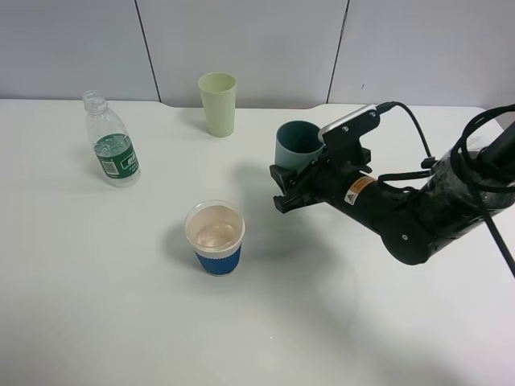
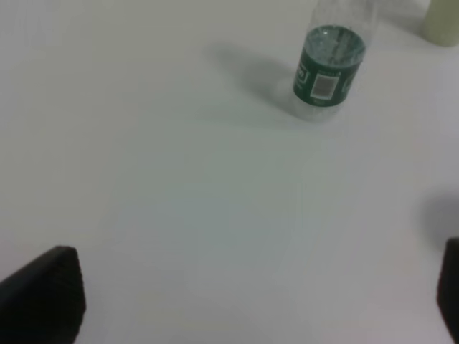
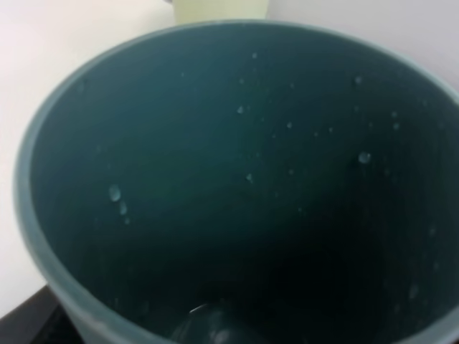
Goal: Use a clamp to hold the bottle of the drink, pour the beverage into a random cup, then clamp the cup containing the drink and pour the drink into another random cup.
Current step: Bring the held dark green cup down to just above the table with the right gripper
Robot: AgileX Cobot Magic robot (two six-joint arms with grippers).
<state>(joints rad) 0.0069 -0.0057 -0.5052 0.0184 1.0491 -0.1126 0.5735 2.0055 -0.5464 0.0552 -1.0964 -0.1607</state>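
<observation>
- The right end effector (image 1: 291, 186) is gripping the teal cup (image 1: 298, 145), which is sitting roughly upright, mouth up; only droplets are clinging inside it (image 3: 237, 186).
- The blue-banded cup (image 1: 215, 238) is standing on the desk (image 1: 96, 322) at about 8 o'clock from that end effector, liquid showing inside.
- The left end effector (image 2: 251, 301) is hanging released, the bottle (image 2: 328, 68) at 1 o'clock from it.
- Setting the teal cup down looks like the remaining move.

High overview — wrist close-ups, bottle (image 1: 112, 143) shared.
</observation>
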